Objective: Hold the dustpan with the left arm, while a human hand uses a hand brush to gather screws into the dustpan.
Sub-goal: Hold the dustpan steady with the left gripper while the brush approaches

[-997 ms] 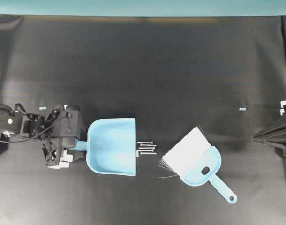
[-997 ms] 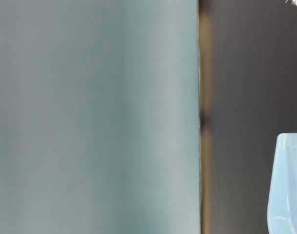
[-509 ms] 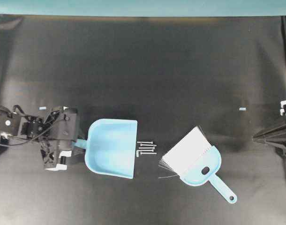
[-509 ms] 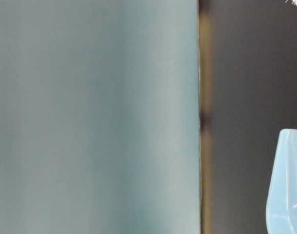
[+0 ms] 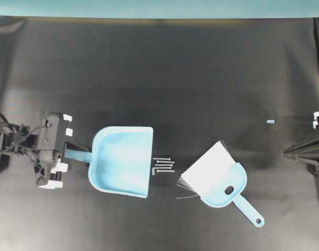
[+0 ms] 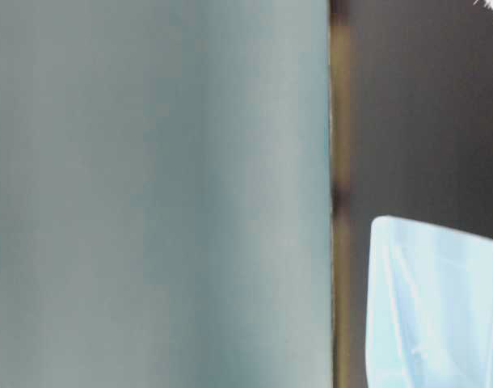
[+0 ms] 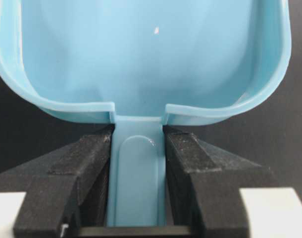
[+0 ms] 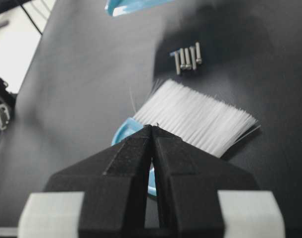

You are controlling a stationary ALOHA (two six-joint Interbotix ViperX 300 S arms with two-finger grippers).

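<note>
The light blue dustpan is held left of centre just above the black mat, its open edge facing right. My left gripper is shut on its short handle, a black finger pressed against each side. Several small grey screws lie in a tight row just off the pan's open edge. The hand brush rests to their right, white bristles toward the screws. My right gripper hovers at the far right edge, shut and empty, pointing at the brush. No human hand is in view.
A tiny pale blue speck lies on the mat at the right. A teal strip runs along the far edge. In the table-level view a blurred grey-green surface fills the left and part of the dustpan shows at the lower right.
My left gripper closed on the dustpan's handle and lifted it. The pan rose slightly and looms larger in the table-level view. The brush, screws and right arm stayed put.
</note>
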